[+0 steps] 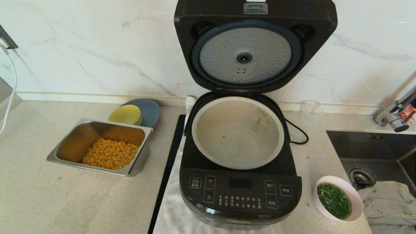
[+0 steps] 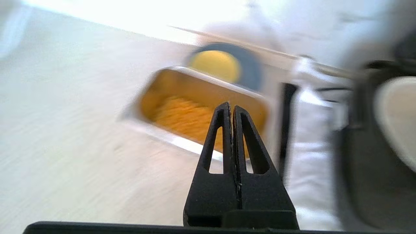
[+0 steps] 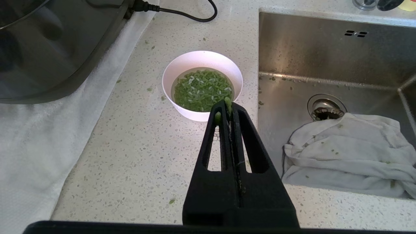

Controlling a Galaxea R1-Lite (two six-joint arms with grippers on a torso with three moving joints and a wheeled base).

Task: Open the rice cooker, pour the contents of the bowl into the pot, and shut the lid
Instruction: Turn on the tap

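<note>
Right gripper (image 3: pixel 230 105): jaws together, a few green bits stuck at the tips; seen only in its wrist view, above the counter (image 3: pixel 136 156) on the near side of the bowl (image 3: pixel 202 85), not touching it.

Left gripper (image 2: pixel 230 107): jaws together, holding nothing; seen only in its wrist view, which is smeared, over the counter near the steel tray (image 2: pixel 169 136) of corn. Neither arm appears in the head view.

Bowl (image 1: pixel 338 198): on the counter right of the rice cooker (image 1: pixel 240 195), beside the sink (image 1: pixel 367 146). Its contents (image 3: pixel 201 91), green bits in liquid, are plain from the right wrist; the head view shows only a green mass.

Lid (image 1: pixel 255 45): raised upright at the far side, top edge cut off, dimpled silver underside facing forward.

Pot (image 1: pixel 237 131): seated in the cooker, measuring marks on its right inner wall, one dark speck inside. The right wrist view shows only the cooker's dark flank.

White cloth (image 3: pixel 35 130): under the cooker, near end cut off.

Steel tray (image 1: pixel 100 148): left of the cooker; yellow dish (image 1: pixel 125 115) on grey plate (image 1: pixel 149 110) behind it.

Sink: holds a crumpled, green-flecked rag (image 3: pixel 347 156).
</note>
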